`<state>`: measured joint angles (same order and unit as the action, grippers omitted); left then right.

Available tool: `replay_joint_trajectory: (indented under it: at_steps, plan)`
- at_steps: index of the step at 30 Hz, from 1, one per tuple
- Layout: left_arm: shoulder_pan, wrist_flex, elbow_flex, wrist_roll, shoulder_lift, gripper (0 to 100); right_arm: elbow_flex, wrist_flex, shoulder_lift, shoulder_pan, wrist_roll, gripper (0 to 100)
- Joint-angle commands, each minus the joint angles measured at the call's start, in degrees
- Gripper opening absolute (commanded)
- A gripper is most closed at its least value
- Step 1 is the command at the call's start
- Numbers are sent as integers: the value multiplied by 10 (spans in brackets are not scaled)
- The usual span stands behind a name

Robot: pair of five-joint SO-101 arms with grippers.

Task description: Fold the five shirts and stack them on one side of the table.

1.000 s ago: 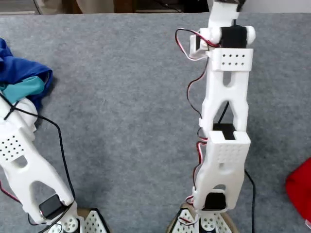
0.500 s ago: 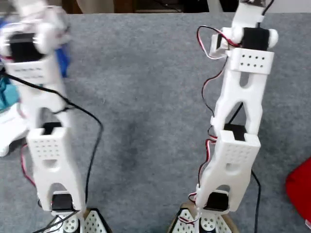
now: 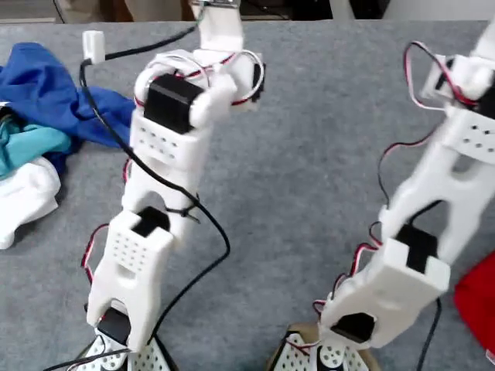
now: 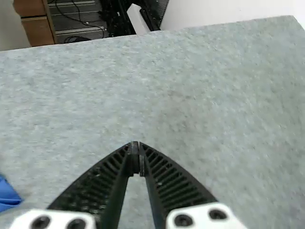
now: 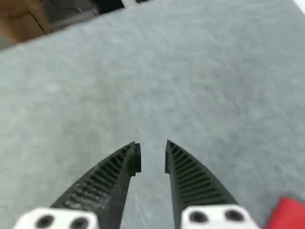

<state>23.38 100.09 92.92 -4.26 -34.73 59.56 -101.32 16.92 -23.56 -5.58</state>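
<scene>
Four shirts, all crumpled and unfolded, on the grey table: blue shirt heaped at the far left, teal shirt touching it, white shirt just nearer, red shirt well apart at the right edge.

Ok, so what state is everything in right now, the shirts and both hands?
Left hand: shut, empty.
Right hand: slightly open, empty.
Blue shirt: crumpled, not folded.
Teal shirt: crumpled, not folded, bunched against the blue one.
White shirt: crumpled, not folded.
Red cloth: mostly out of frame; cannot tell if folded.
</scene>
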Motion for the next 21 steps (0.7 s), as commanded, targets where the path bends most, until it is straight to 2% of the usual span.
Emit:
replay_joint_trajectory:
  at_steps: [1,5,7,12,17,21]
  plan:
    - [-72,5,19,-2,27,28,-62,-8,-45,-41,21,95]
    - [-196,2,-51,2,15,188,-135,-8,-63,-45,21,96]
    - [-252,-9,-105,2,-6,236,-157,-6,-66,-39,21,96]
    - [-369,-78,-225,17,-90,241,-182,-6,-66,-10,21,96]
    - [-414,-109,-245,32,-171,241,-196,-6,-65,12,22,96]
    - [-445,-142,-242,76,-255,212,-192,-7,-66,22,22,95]
